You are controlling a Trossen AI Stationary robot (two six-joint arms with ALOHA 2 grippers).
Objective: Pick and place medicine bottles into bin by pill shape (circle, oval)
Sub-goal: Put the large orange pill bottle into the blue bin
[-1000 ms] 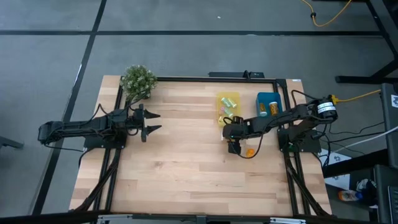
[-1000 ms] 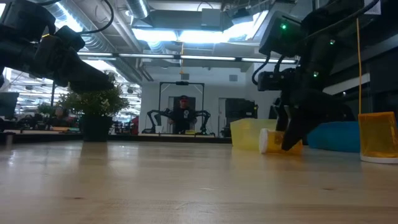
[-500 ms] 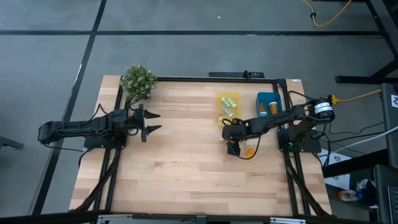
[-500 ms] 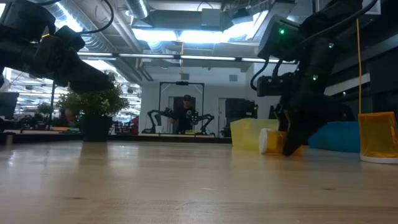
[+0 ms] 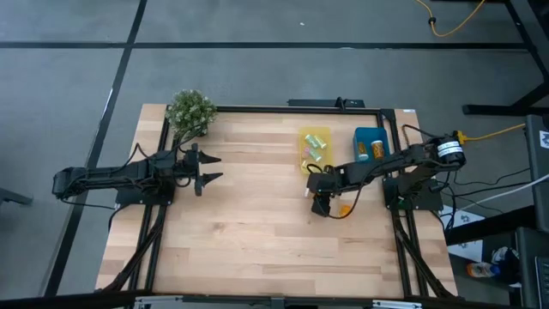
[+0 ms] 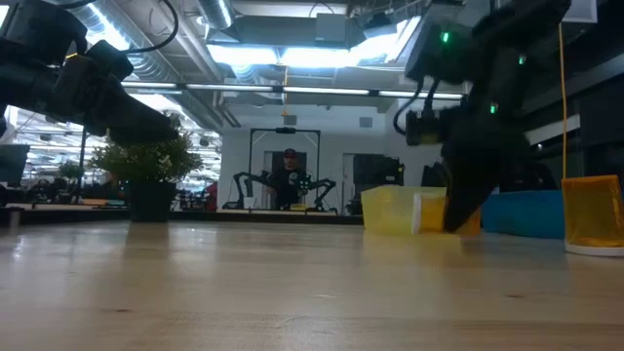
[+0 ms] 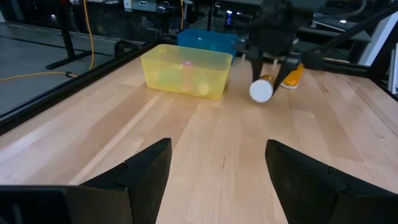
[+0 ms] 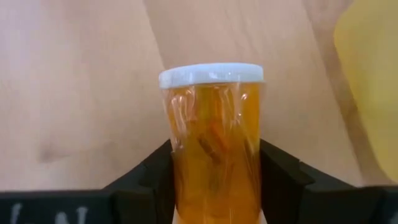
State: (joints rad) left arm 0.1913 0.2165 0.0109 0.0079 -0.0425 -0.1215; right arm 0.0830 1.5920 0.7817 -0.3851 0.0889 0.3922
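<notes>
Right gripper [image 5: 321, 203] low over the right half of the wooden table [image 5: 249, 232], just on the near side of the yellow bin [image 5: 314, 148]. Its fingers [image 8: 283, 177] press both sides of an orange medicine bottle [image 8: 213, 143] with a white cap; the bottle sits between them, cap pointing away from the wrist, orange pills inside, their shape hard to tell. In the low view the bottle [image 6: 433, 212] shows beside the dark gripper, still down at the tabletop.

A second orange bottle [image 5: 345, 209] stands upside down on the table just right of the gripper. Blue bin [image 5: 370, 142] stands right of the yellow bin at the far right edge; both hold small bottles.

Left gripper [image 5: 209, 168] hangs over the left half of the table, jaws spread, nothing between them, well apart from the bins. A potted plant [image 5: 190, 112] stands at the far left corner.
</notes>
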